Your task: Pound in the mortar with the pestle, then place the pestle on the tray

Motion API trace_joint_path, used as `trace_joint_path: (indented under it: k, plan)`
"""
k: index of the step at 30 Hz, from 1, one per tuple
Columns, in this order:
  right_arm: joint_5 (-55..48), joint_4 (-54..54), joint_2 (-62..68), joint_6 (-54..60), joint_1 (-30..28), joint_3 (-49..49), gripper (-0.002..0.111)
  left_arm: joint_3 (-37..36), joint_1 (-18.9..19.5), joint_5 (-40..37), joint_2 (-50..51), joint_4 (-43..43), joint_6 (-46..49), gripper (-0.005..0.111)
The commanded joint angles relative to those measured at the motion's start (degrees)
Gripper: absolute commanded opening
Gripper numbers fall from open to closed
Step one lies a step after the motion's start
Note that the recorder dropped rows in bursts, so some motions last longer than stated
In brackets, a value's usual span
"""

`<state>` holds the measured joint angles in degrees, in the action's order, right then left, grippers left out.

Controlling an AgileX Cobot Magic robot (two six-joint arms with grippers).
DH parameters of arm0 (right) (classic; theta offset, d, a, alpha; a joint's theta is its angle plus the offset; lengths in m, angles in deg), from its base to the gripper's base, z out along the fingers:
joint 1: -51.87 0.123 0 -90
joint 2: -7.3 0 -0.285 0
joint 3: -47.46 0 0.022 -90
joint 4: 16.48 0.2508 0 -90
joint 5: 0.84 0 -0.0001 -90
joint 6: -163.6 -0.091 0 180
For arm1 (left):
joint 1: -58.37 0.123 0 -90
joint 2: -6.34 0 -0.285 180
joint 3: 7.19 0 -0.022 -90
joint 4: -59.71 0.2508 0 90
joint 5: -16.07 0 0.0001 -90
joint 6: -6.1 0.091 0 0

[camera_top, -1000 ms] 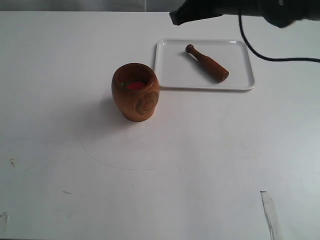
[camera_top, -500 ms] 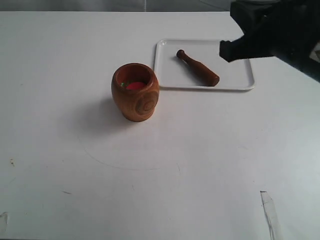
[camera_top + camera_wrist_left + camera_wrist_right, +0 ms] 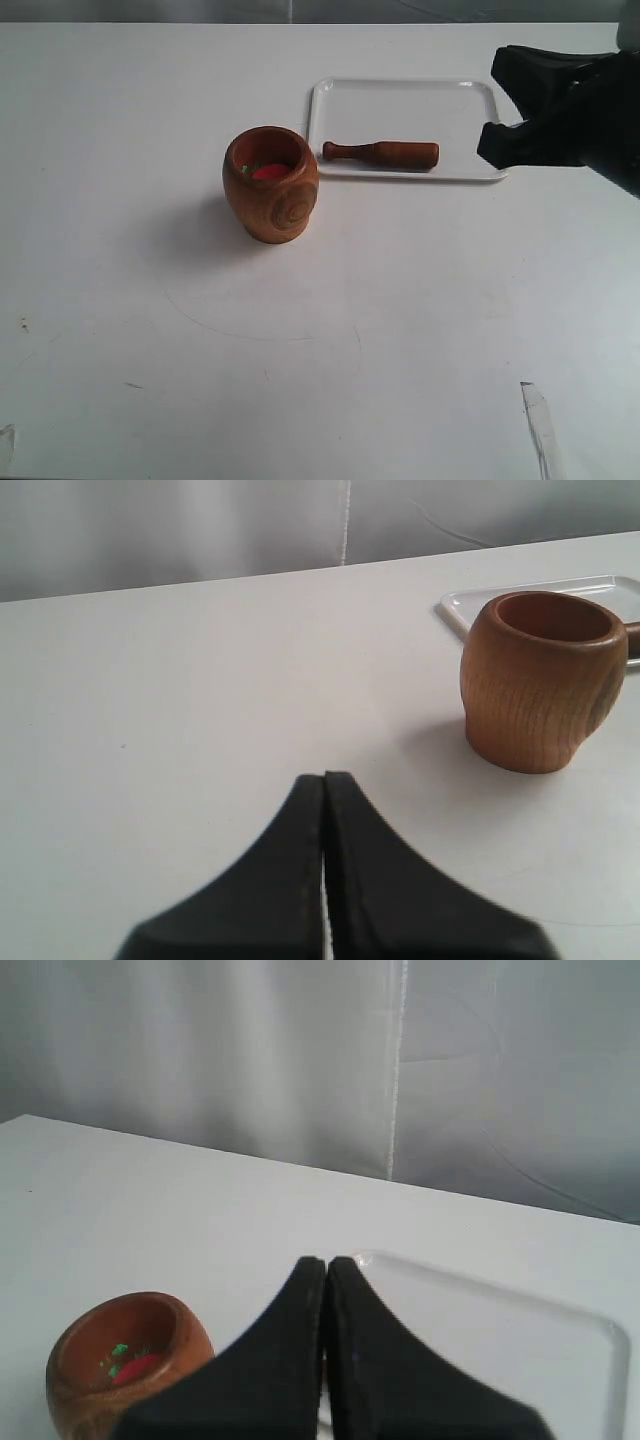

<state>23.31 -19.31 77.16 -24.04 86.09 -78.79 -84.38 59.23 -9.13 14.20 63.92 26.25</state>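
Pestle (image 3: pixel 381 153) has swung sideways on tray (image 3: pixel 400 100), knob toward mortar (image 3: pixel 271 184).

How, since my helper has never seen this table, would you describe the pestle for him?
On the white table, find the flat white tray beside the round wooden mortar. Along the tray's long edge nearer the mortar lies the pestle: a slim, dark reddish club, unlike the squat, orange-brown mortar.

No writing, label, brand mark, number or sign can be read in any of the views — nothing legible on any surface.
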Motion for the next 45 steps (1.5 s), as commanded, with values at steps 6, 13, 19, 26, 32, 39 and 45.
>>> trace_joint_path:
  k: [6,13,19,26,32,39,45]
  plan:
    - [0.42,0.75,-0.96,-0.25,0.08,0.39,0.000,-0.03,-0.44,0.17,-0.07,-0.42,-0.47,0.000]
    - [-17.92,0.58,-20.52,-0.14,-7.28,0.39,0.000,-0.03,-0.44,0.17,-0.07,-0.42,-0.47,0.000]
    - [-26.51,0.54,-33.07,-0.14,-12.92,2.38,0.000,-0.03,-0.44,0.17,-0.07,-0.42,-0.47,0.000]
    - [-21.43,0.88,-45.32,-0.14,-15.81,12.49,0.000,-0.03,-0.44,0.17,-0.07,-0.42,-0.47,0.000]
    - [-16.33,0.88,-53.77,-0.14,-19.90,20.56,0.000,-0.03,-0.44,0.17,-0.07,-0.42,-0.47,0.000]
    - [-19.19,0.88,-60.15,-0.14,-24.18,23.46,0.000,-0.03,-0.44,0.17,-0.07,-0.42,-0.47,0.000]
    - [-22.43,0.88,-62.07,-0.14,-27.63,23.46,0.000,-0.03,-0.44,0.17,-0.07,-0.42,-0.47,0.000]
